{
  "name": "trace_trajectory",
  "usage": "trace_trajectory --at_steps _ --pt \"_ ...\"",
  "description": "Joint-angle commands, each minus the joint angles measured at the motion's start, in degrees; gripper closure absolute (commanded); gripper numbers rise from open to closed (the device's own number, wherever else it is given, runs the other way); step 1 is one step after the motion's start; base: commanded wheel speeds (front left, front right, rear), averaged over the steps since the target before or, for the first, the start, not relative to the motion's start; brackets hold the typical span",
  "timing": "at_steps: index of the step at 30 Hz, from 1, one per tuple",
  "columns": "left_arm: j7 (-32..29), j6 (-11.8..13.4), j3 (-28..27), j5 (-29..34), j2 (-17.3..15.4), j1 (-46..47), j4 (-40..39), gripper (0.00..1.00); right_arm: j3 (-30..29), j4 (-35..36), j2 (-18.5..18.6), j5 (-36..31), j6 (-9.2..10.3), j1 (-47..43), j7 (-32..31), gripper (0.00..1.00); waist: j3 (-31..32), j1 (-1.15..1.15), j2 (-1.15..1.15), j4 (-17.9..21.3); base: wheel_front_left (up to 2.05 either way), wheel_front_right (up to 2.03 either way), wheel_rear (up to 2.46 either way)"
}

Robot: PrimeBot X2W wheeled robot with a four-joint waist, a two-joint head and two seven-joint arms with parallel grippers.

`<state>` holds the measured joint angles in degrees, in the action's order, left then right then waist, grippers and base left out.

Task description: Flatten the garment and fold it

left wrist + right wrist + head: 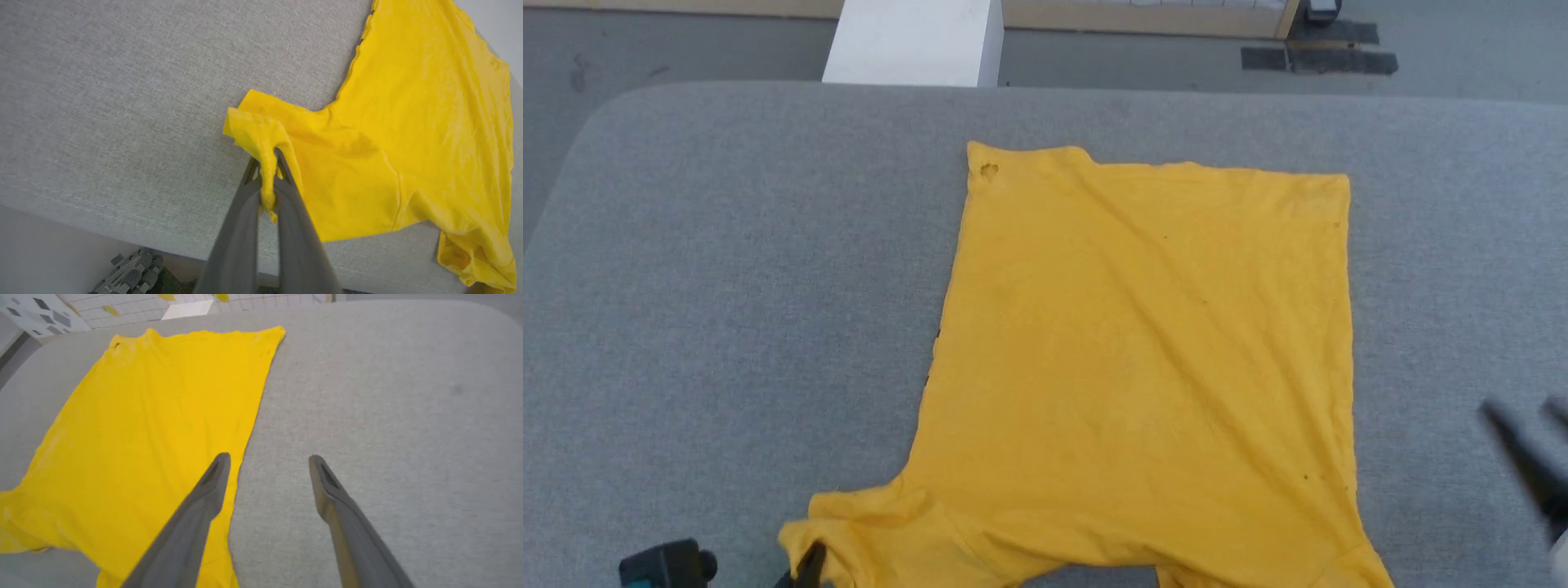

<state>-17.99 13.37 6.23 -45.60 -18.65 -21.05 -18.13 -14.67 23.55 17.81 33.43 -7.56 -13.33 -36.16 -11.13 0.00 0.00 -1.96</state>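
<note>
A grey cloth-covered tabletop spreads wide, with a white block beyond its far edge. At the near left, the left gripper is pinched tight on a sleeve tip of the garment. The shirt lies plain side up in the middle, its long axis running away from the robot, hem far and sleeves near. To its right, the right gripper stands spread and empty just off the shirt's right edge, so it seems the arm nearer the free sleeve. The left wrist view shows cloth bunched between the fingers. In the head view that grip is half cut off and the right gripper is blurred.
</note>
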Motion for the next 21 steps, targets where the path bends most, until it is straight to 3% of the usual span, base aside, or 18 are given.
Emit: trace_trajectory --at_steps 1,4,10,15,21 --pt "0.54 -0.03 0.29 1.07 0.27 1.61 -0.98 1.00 -1.60 0.63 1.63 -2.06 0.08 4.71 0.96 0.00 -3.12 0.00 0.00 -1.03 0.00 0.00 0.00" --pt "1.10 0.33 1.27 2.54 0.59 3.26 -2.75 1.00 -1.64 -0.29 5.17 -4.22 0.08 13.23 1.63 0.00 -6.01 0.00 0.00 -2.18 0.00 0.00 0.00" --pt "1.67 0.17 4.10 4.96 1.43 6.75 -5.17 1.00 2.50 -9.27 10.38 -5.44 0.08 29.96 -0.64 0.00 -11.98 0.00 0.00 -5.19 0.00 0.00 0.00" --pt "1.75 -0.08 6.27 6.43 2.14 9.41 -6.05 1.00 5.35 -19.39 11.28 -6.99 0.08 42.40 -3.58 0.00 -16.37 0.00 0.00 -7.54 0.00 0.00 0.00" --pt "1.82 -0.65 8.07 7.15 2.90 11.84 -5.28 1.00 6.17 -29.47 10.60 -11.06 0.08 50.26 -6.96 0.00 -19.36 0.00 0.00 -9.99 0.00 0.00 0.00"
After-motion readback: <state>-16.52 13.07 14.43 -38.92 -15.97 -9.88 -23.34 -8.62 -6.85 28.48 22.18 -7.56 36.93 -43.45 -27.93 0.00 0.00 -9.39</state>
